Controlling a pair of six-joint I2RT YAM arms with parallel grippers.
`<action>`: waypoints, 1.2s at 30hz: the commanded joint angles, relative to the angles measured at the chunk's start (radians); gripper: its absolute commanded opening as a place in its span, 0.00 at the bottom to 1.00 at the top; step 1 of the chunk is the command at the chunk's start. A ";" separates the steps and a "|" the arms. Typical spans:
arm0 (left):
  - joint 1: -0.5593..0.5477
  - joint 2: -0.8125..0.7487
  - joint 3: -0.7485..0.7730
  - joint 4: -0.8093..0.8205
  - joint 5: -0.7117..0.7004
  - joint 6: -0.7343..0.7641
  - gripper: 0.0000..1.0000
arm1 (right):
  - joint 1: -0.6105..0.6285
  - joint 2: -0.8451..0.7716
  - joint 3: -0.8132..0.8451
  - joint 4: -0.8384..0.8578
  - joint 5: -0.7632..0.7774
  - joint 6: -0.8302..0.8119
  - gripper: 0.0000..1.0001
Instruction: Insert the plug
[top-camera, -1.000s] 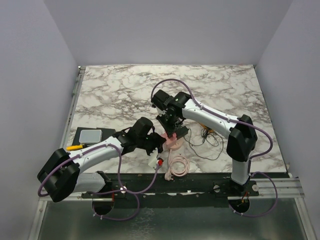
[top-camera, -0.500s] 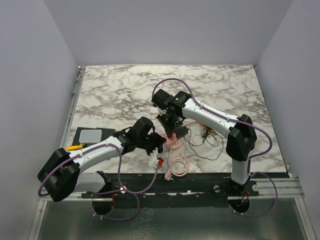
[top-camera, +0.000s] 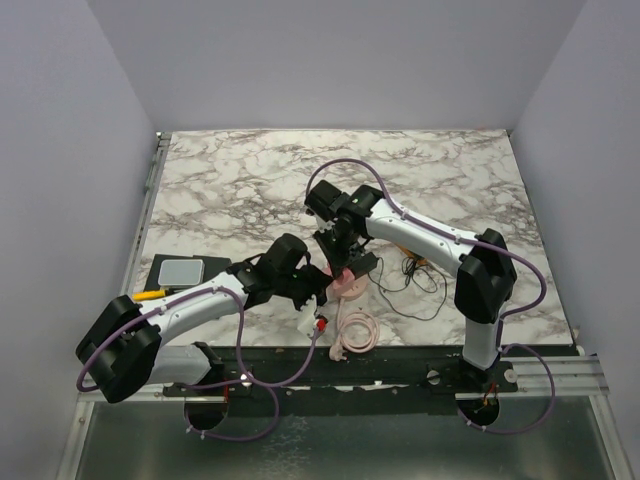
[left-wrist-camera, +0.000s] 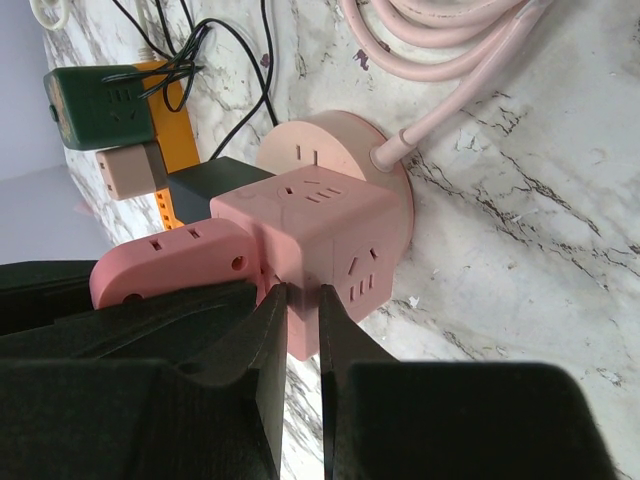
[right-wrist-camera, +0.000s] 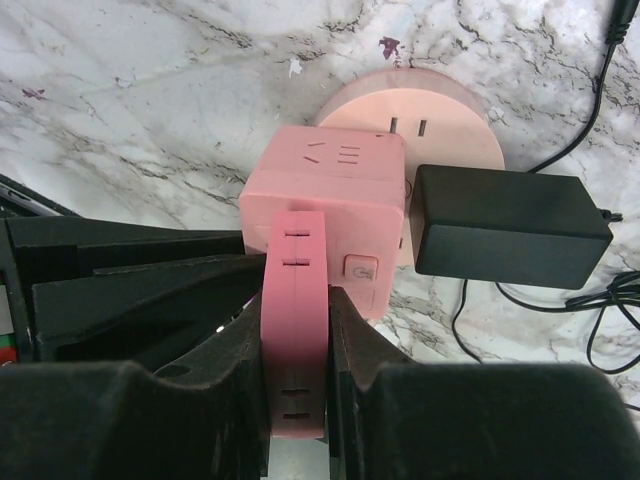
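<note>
A pink cube socket (right-wrist-camera: 330, 195) sits on a round pink base (right-wrist-camera: 425, 105) on the marble table. My right gripper (right-wrist-camera: 295, 290) is shut on a flat pink plug block (right-wrist-camera: 293, 340), whose far end is pressed against the cube's side face; its pins are hidden. My left gripper (left-wrist-camera: 300, 300) is shut on the cube's lower corner (left-wrist-camera: 305, 330). In the left wrist view the plug block (left-wrist-camera: 175, 262) abuts the cube (left-wrist-camera: 320, 225) from the left. In the top view both grippers meet at the cube (top-camera: 335, 275).
A black adapter (right-wrist-camera: 510, 225) is plugged into the cube's other side, its black cable (top-camera: 415, 280) trailing right. A pink cable coil (top-camera: 357, 330) lies by the front edge. A green adapter (left-wrist-camera: 100, 105) and an orange strip (left-wrist-camera: 170, 130) lie behind. A black pad (top-camera: 185, 270) lies at the left.
The right gripper has shifted very slightly with the pink plug block at the cube. The left arm has stayed in place.
</note>
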 joint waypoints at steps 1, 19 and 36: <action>-0.014 0.037 -0.017 -0.027 0.014 -0.018 0.00 | 0.023 0.013 -0.034 0.011 -0.033 0.015 0.01; -0.016 0.028 -0.018 -0.093 -0.004 0.018 0.00 | -0.056 -0.007 -0.131 0.032 -0.076 -0.096 0.01; -0.015 -0.002 -0.015 -0.152 0.003 0.052 0.00 | -0.070 0.057 -0.164 -0.033 0.018 -0.149 0.21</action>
